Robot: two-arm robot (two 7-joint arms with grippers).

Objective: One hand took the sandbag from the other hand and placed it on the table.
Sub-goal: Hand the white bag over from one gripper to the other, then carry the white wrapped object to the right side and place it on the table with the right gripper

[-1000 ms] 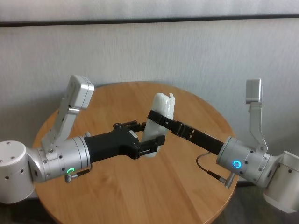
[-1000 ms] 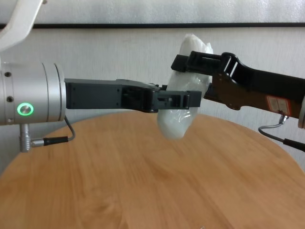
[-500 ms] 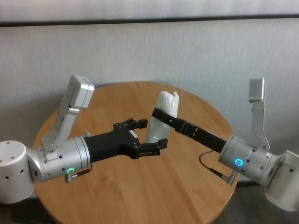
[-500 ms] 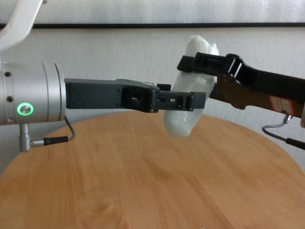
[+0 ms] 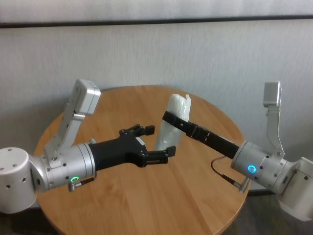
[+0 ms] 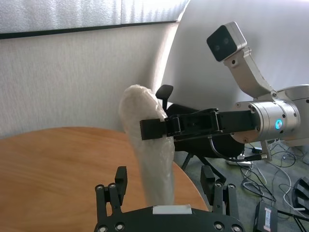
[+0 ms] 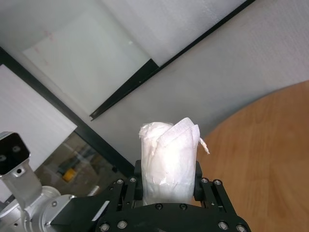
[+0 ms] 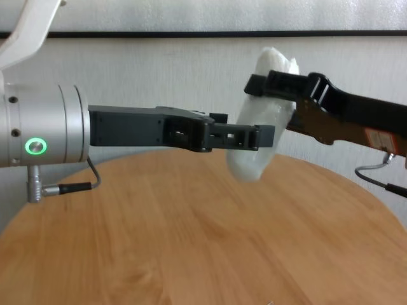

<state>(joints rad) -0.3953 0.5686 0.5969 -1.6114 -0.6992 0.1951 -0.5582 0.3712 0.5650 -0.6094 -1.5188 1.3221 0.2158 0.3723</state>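
Note:
The white lumpy sandbag point(image 5: 173, 128) hangs upright above the round wooden table point(image 5: 146, 196). My right gripper point(image 5: 172, 119), on the blue-lit wrist, is shut on the sandbag's upper part; the right wrist view shows the bag point(image 7: 169, 159) between its fingers. My left gripper point(image 5: 157, 142), on the green-lit wrist, is open, with its fingers spread on either side of the bag's lower part and not touching it. In the chest view the sandbag point(image 8: 254, 162) hangs just beyond the left gripper point(image 8: 245, 130), above the table point(image 8: 191, 241). The left wrist view shows the bag point(image 6: 140, 104) crossed by the right gripper point(image 6: 154, 129).
A grey wall stands behind the table. Past the table's far edge the left wrist view shows a black office chair point(image 6: 166, 92) and cables on the floor point(image 6: 270, 159). Both forearms reach over the middle of the table.
My left gripper has opened and let go of the sandbag. My right gripper, holding the bag, has drawn it slightly to the right and away from the left gripper.

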